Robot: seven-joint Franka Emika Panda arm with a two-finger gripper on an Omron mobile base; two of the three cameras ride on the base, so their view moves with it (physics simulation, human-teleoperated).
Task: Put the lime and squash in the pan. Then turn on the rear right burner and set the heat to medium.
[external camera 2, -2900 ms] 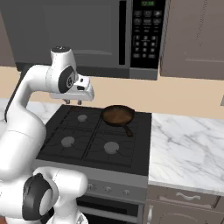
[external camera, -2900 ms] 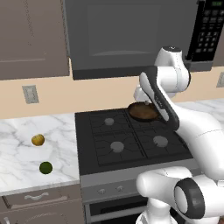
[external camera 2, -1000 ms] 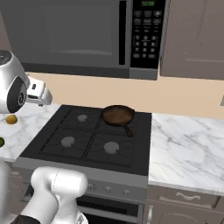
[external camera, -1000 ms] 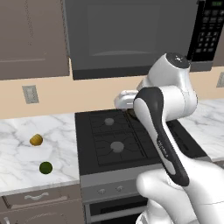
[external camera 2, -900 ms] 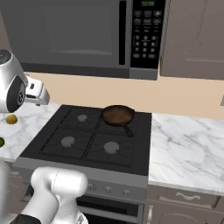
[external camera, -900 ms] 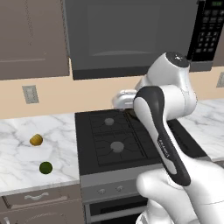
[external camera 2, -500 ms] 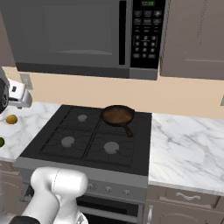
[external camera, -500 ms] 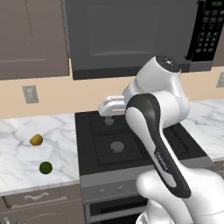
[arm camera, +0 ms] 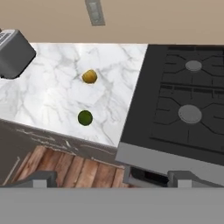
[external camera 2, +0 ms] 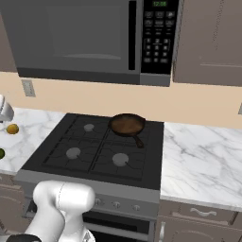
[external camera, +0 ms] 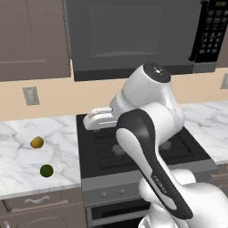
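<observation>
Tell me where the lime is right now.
The lime lies on the marble counter left of the stove, near the counter's front edge, with the squash a little behind it and apart from it.

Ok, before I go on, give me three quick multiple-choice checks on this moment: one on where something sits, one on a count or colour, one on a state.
1. Where does the pan sit?
A. On the rear right burner of the stove
B. On the marble counter left of the stove
C. On the front left burner

2. How many pieces of produce lie on the left counter?
A. One
B. Two
C. Four

3. What is in the pan?
A. The lime
B. The squash
C. Nothing

Answers:
1. A: in the right base view the skillet rests on the back right grate of the stove.
2. B: the hand view shows the squash and the lime, apart from each other.
3. C: its brown inside is bare, and both items lie on the counter.
</observation>
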